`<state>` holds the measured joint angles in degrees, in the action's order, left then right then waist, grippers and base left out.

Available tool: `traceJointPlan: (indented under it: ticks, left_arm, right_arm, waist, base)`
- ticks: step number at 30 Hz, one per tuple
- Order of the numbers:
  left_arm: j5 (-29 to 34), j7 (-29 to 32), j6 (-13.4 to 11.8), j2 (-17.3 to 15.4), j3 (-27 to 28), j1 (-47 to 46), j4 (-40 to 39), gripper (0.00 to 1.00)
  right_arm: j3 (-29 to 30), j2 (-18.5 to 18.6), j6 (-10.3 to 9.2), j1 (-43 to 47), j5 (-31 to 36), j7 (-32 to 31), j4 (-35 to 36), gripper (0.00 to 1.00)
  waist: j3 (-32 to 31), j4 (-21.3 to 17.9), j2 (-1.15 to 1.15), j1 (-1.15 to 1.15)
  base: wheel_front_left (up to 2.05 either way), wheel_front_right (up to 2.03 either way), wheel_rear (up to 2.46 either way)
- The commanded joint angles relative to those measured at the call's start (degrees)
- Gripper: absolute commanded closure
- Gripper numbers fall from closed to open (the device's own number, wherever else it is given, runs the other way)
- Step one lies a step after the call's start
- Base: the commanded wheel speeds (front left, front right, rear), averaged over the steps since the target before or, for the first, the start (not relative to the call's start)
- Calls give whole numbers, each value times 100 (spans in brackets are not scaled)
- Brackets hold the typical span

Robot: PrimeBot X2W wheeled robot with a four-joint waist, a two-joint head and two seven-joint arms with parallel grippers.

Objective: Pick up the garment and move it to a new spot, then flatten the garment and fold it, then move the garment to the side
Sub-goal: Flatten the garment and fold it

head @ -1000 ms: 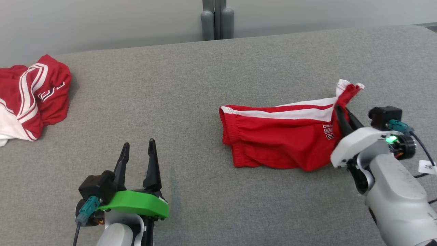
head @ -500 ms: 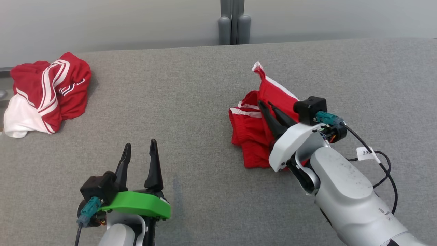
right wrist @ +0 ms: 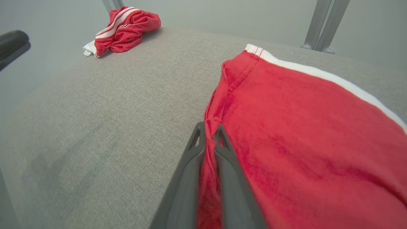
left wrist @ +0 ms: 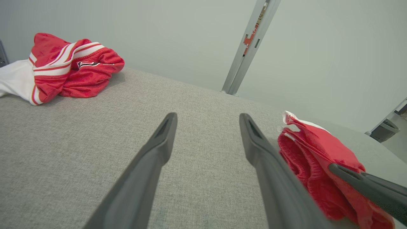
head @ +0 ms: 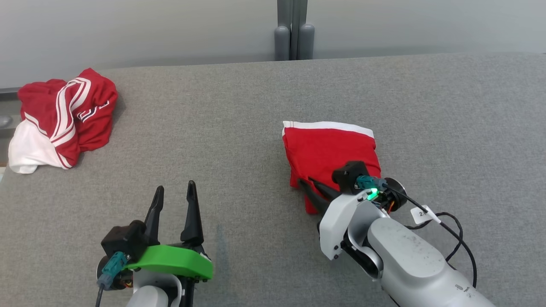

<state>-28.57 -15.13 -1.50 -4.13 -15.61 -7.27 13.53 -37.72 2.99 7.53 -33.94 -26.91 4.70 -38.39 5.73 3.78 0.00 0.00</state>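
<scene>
The jaws of the right gripper (head: 305, 183) are pressing together on the near left corner of the red shorts (head: 330, 151), pinching a bit of cloth between them. The jaws of the left gripper (head: 175, 186) are standing wide apart above the grey table (head: 222, 128).

In the head view, the shorts are lying folded into a compact block just right of the table's middle, with a white stripe running along their far edge. The left gripper is hanging at the lower left, well apart from the shorts, with its fingers pointing away from the robot. A crumpled garment (head: 64, 119) in red and white is lying at the table's far left edge. A grey post (head: 291, 30) is standing behind the table.

In the left wrist view, the two dark fingers are spreading over the grey cloth of the table. The shorts are lying to the right of them, and a finger of the right gripper is reaching onto them from the lower right. The crumpled garment is sitting at the upper left.

In the right wrist view, the two fingers are clamping a twisted ridge of red cloth at the shorts' left edge. The rest of the shorts is lying flat to the right, with the white stripe on the far side. The crumpled garment is lying far off at the top left.
</scene>
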Motion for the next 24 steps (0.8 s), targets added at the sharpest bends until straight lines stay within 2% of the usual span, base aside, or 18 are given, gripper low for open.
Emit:
traceJointPlan:
  ticks: [1,2,3,13,19,24]
  left_arm:
    - [28,-2,26,18,-3,94,21,0]
    - [29,-2,31,21,-10,96,26,0]
    - [33,-2,40,24,-22,100,34,0]
    - [73,-2,54,61,-145,128,67,0]
    - [74,-2,65,81,-189,143,68,0]
    - [141,-3,102,88,-181,122,40,0]
  right_arm:
    - [-41,10,-8,96,-69,4,5,74]
    - [-65,8,-8,102,-82,21,22,54]
    - [-94,7,-8,122,-105,37,38,0]
    - [-17,217,-8,223,-153,471,353,0]
    - [502,390,-8,252,34,712,517,0]
    - [1212,492,-8,350,501,911,615,0]
  waist:
    - [-12,-23,0,0]
    - [-18,-33,0,0]
    - [-22,-46,0,0]
    - [-56,-107,0,0]
    - [-56,-129,0,0]
    - [-89,-149,0,0]
  base:
    - [0,0,0]
    - [0,0,0]
    - [0,0,0]
    - [0,0,0]
    - [0,0,0]
    - [0,0,0]
